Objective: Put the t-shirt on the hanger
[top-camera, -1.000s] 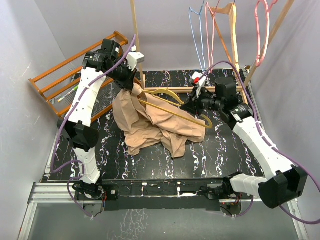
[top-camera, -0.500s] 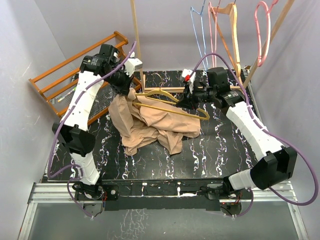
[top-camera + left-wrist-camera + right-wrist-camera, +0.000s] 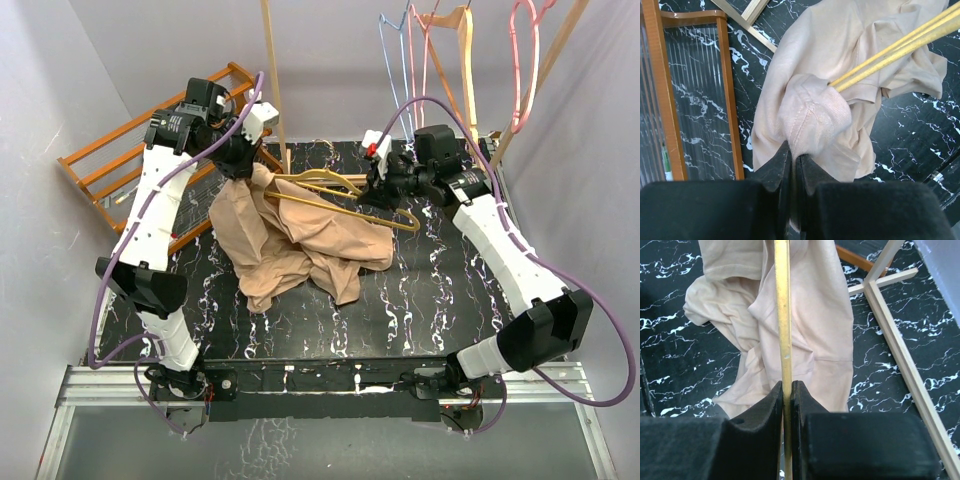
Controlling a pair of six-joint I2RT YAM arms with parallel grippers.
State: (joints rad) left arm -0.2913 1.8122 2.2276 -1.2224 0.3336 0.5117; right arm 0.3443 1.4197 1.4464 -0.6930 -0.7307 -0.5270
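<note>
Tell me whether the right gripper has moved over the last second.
Yes. Shut on the hanger, the right gripper has shifted up the top view, toward the far edge of the table and away from the arm bases.

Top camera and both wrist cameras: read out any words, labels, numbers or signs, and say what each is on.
None can be read in any view.
The plain tan-beige fabric t-shirt shows no print; the thin mustard-yellow hanger is unmarked.
The small red-and-white patch on the right arm is too small to tell.
</note>
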